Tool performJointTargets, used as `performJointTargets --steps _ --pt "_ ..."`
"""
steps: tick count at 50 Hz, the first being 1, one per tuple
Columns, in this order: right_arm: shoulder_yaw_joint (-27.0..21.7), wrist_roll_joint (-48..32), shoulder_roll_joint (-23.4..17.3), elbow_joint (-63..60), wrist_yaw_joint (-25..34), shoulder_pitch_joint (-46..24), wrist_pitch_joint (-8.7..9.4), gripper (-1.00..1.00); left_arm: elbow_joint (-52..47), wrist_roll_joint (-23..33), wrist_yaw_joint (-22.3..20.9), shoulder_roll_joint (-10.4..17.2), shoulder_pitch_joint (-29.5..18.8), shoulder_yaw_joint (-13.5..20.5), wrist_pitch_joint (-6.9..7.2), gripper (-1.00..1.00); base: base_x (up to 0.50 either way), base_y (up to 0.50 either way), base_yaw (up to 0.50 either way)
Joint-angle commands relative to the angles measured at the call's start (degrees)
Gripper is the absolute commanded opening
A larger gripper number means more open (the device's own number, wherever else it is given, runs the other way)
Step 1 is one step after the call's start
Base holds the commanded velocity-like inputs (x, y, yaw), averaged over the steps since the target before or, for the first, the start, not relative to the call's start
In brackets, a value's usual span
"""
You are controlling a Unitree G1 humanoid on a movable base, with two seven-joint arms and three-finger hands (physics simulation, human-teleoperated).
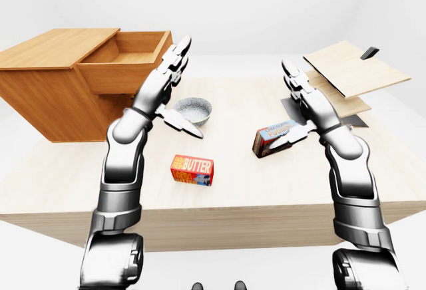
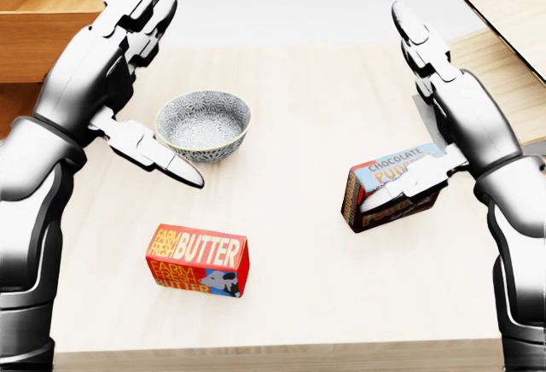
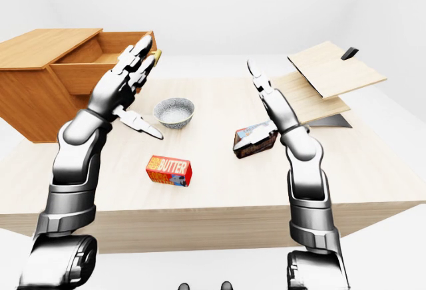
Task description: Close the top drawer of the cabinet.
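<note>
The top drawer [image 1: 130, 60] is seen pulled out of the wooden cabinet [image 1: 46, 84] at the upper left of the left-eye view, its open end facing the middle of the table [image 1: 253, 183]. The closing push is judged not yet begun — the approach is the step in hand. The left hand [image 1: 166, 77] is raised with its fingers spread and straight, nothing held; its fingertips [image 1: 181, 46] are seen just beside the drawer's front panel, on the side away from the cabinet, though whether contact is made cannot be told. For the next move, the palm would need to be set flat against that panel and driven toward the cabinet body, square to the drawer's line of travel, so the drawer is not jammed.

The right hand [image 1: 299, 94] is also held up open and empty, well apart from the drawer. Below and between the hands a patterned bowl [image 2: 203, 124] and a butter box [image 2: 198, 261] are found; a chocolate pudding box [image 2: 392, 186] lies under the right hand. Beyond that hand, stacked wooden boards [image 1: 349, 74] are seen.
</note>
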Motion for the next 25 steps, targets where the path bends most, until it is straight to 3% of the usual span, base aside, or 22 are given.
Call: performJointTargets --steps 1,4,9,18,25 --pt "0.95 -5.2 -4.12 9.27 2.72 -13.05 0.0 1.0 17.58 3.18 -3.05 3.01 -19.27 -0.34 0.0 1.0 0.0 0.0 0.0" --pt "1.34 -6.11 -5.56 13.33 3.65 -18.23 0.0 1.0 24.69 3.42 -3.53 3.87 -26.05 -0.25 0.0 1.0 0.0 0.0 0.0" --pt "1.31 -7.04 -6.92 18.78 3.83 -24.76 0.0 1.0 29.06 3.45 -2.47 4.51 -30.45 0.0 0.0 1.0 0.0 0.0 0.0" --pt "1.24 -6.83 -7.36 20.19 3.33 -27.04 0.0 1.0 28.62 2.44 -0.12 4.55 -30.53 0.65 0.0 1.0 0.0 0.0 0.0" --pt "1.31 -6.88 -7.06 17.89 3.91 -26.12 0.0 1.0 24.49 1.85 0.58 4.24 -27.7 0.34 0.0 1.0 0.0 0.0 0.0"
